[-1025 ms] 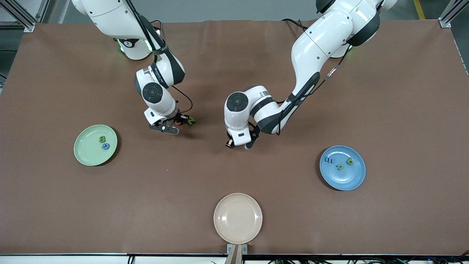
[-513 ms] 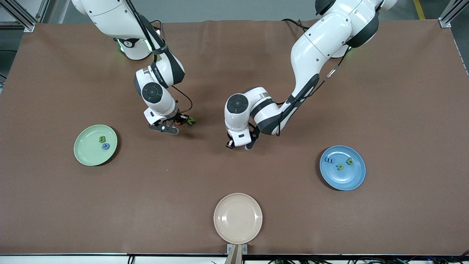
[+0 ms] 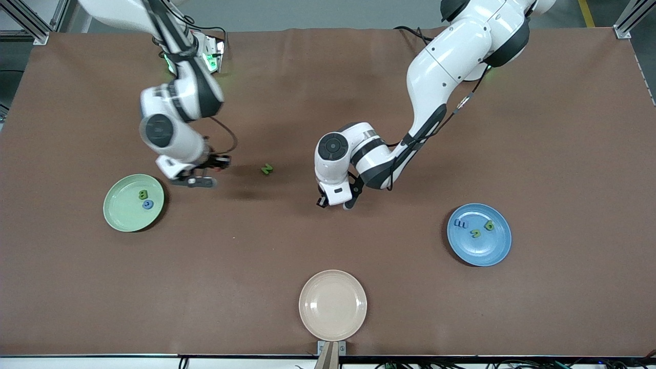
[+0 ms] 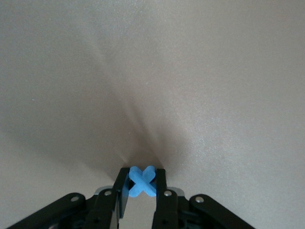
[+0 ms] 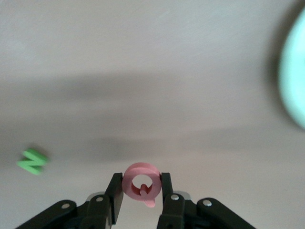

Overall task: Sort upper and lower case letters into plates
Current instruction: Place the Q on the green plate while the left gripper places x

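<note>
In the right wrist view my right gripper (image 5: 141, 179) is shut on a pink letter Q (image 5: 141, 185). In the front view that gripper (image 3: 201, 180) hangs over the table beside the pale green plate (image 3: 123, 218), which holds a green letter (image 3: 143, 194) and a blue one (image 3: 147, 204). My left gripper (image 4: 141, 172) is shut on a blue letter X (image 4: 142, 181), low over the middle of the table (image 3: 335, 203). A green N (image 3: 266, 168) lies loose on the cloth between the two grippers. The blue plate (image 3: 482, 251) holds three letters.
A cream-beige plate (image 3: 333, 305) sits near the table's front edge, nearest the front camera. The brown cloth (image 3: 328, 241) covers the whole table. The rim of the green plate (image 5: 295, 81) and the N (image 5: 32, 161) show in the right wrist view.
My right arm has swung from beside the green N toward the green plate with the pink Q. My left gripper has shut on the blue X and hardly moved.
</note>
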You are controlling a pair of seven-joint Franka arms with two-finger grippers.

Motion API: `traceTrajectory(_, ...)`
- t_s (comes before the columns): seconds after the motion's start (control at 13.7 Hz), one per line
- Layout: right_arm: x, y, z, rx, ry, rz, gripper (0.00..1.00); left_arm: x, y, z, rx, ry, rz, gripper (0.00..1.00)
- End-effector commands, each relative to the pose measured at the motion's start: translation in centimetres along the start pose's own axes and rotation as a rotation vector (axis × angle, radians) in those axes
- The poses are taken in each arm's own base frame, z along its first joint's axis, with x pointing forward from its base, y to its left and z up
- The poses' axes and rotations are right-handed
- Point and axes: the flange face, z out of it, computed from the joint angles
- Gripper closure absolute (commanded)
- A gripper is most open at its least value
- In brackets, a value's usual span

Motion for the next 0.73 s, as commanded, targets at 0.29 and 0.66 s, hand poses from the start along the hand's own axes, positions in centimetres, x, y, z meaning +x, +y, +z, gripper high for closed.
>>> traceTrajectory(0.29, 2.7, 21.9, -0.2, -0.028, 0.097, -0.252, 0.85, 4.4, 2.1, -4.3, 0.0, 0.054, 0.046, 0.99)
traceTrajectory(0.66, 3.8, 26.8, 5.0, -0.053, 0.166, -0.308, 0.84, 14.6, 2.8, -9.1, 0.114, 0.133, 0.215, 0.99)
